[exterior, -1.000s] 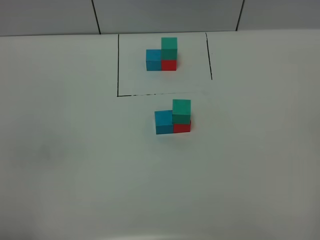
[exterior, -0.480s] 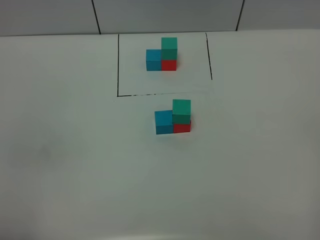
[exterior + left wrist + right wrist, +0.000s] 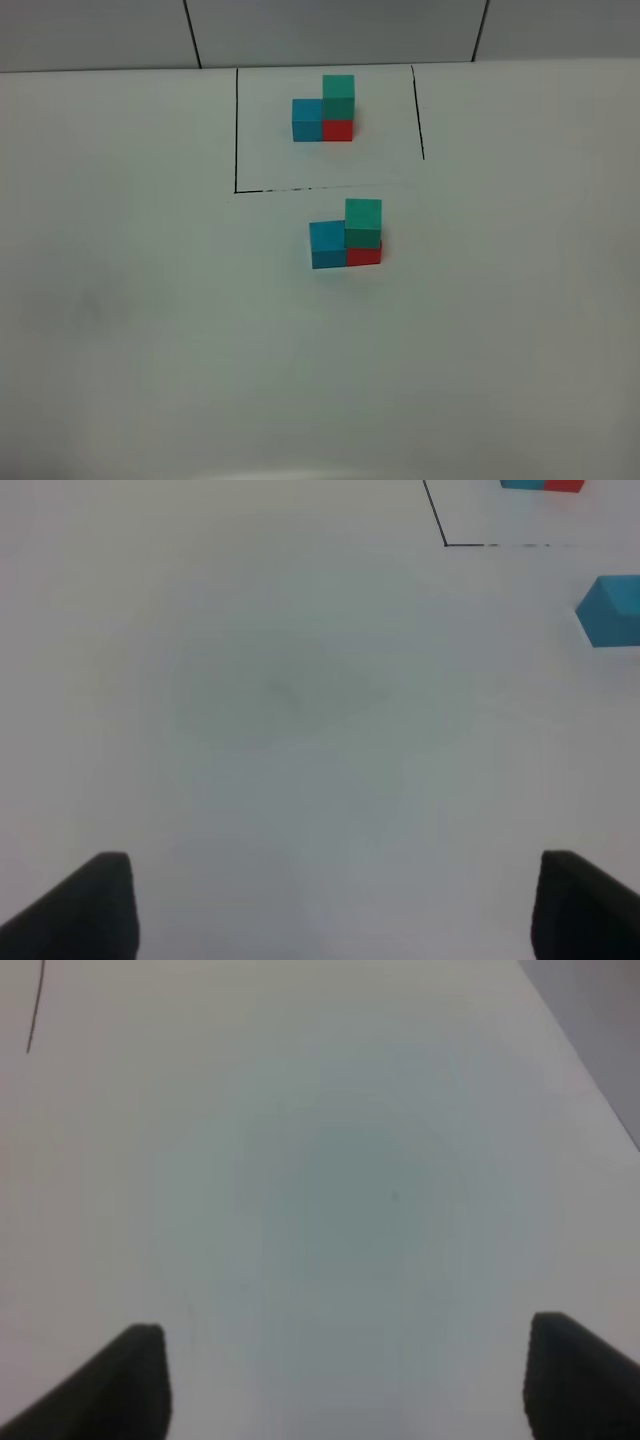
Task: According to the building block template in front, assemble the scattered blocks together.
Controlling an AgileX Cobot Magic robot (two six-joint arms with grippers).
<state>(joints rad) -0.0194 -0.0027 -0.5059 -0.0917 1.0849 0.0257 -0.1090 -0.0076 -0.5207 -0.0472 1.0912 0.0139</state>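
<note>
The building block template (image 3: 325, 110) stands at the back inside thin black lines: blue and red cubes side by side, green on the red. In front of it the unframed blocks stand together: the blue cube (image 3: 327, 245) beside the red cube (image 3: 364, 254), the green cube (image 3: 363, 222) on top of the red. Neither arm shows in the exterior view. My left gripper (image 3: 330, 905) is open and empty over bare table; the blue cube (image 3: 610, 610) is at that view's edge. My right gripper (image 3: 345, 1375) is open and empty over bare table.
The white table (image 3: 150, 330) runs to a grey tiled wall (image 3: 330, 30) at the back. A drawn black line (image 3: 236, 130) marks the frame's left side, with its corner in the left wrist view (image 3: 446, 542).
</note>
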